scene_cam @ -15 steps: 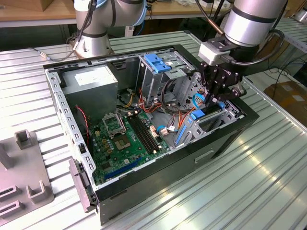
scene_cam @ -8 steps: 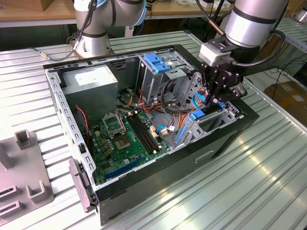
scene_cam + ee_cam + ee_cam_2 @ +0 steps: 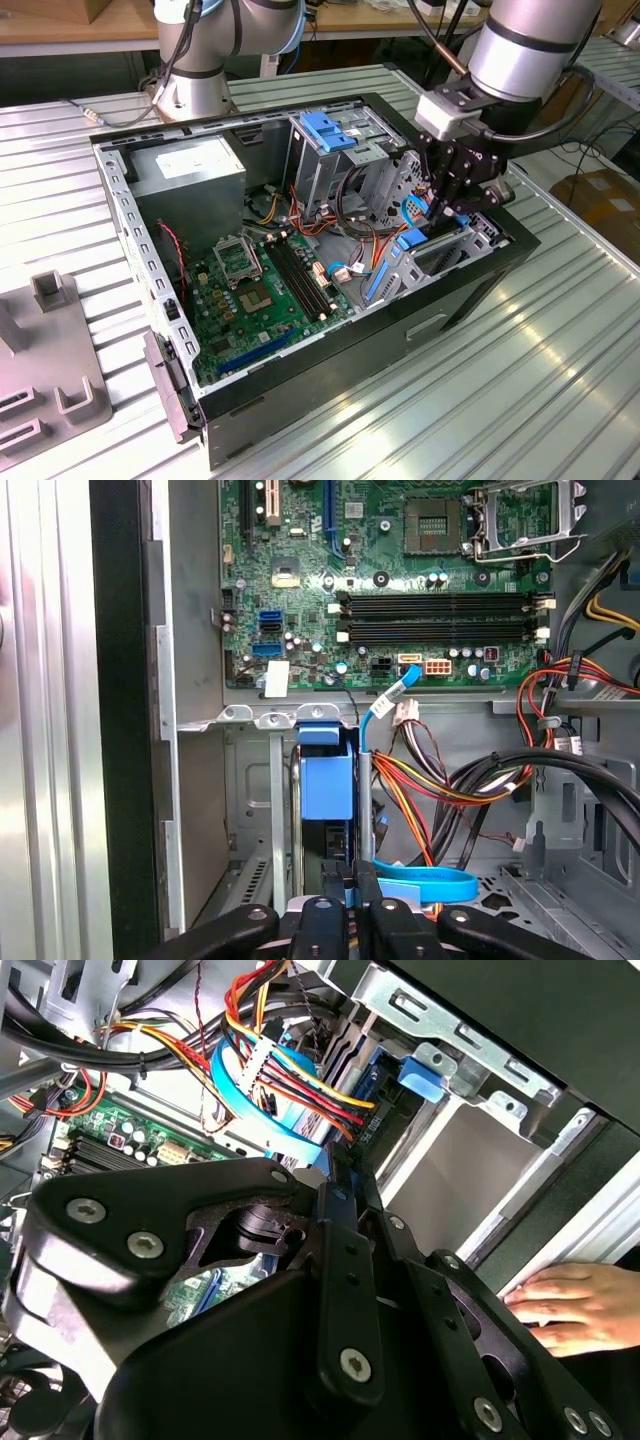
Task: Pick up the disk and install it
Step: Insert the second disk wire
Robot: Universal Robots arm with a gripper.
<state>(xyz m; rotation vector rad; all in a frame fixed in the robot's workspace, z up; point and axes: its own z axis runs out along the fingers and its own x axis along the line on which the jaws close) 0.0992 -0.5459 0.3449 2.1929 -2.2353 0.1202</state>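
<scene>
Blue-railed disk (image 3: 328,790) edge-on in tool (image 3: 345,895)

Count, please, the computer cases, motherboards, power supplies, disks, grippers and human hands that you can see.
computer case: 1
motherboard: 1
power supply: 1
disk: 1
gripper: 1
hand: 1
Total: 6

The black claw (image 3: 345,1185) fills the foreground, its linkages converging on a thin dark edge beside a blue plastic piece (image 3: 422,1072). Behind lie bundled coloured wires (image 3: 290,1070), a green motherboard (image 3: 110,1140) and a grey metal bay (image 3: 450,1030). A person's hand (image 3: 580,1305) rests on the table.
</scene>
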